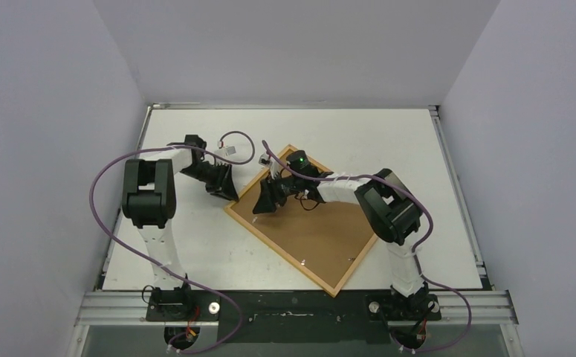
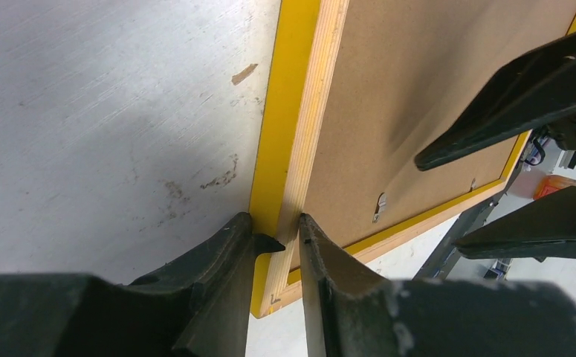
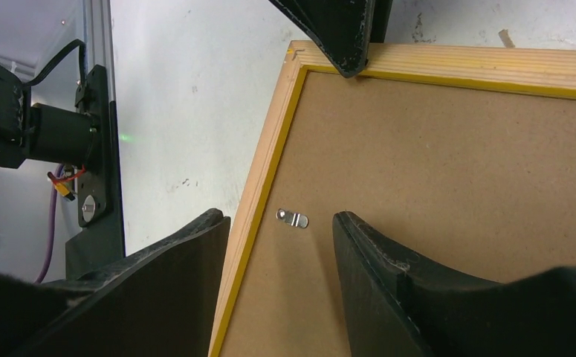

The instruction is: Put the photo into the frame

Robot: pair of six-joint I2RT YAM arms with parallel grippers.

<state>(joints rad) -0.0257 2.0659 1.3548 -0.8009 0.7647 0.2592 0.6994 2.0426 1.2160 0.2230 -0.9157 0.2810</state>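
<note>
frame: i see the frame (image 1: 281,253) lying back side up around the middle of the table (image 1: 210,256), turned cornerwise, one corner toward the near edge.
board: a brown backing board (image 1: 322,230) sits inside it.
left gripper: my left gripper (image 2: 281,230) is narrow, pinching the frame's left rail, one finger on the yellow outer side.
right gripper: my right gripper (image 3: 277,217) stands wide above the frame's rail and a small metal clip (image 3: 293,219), holding nothing.
</note>
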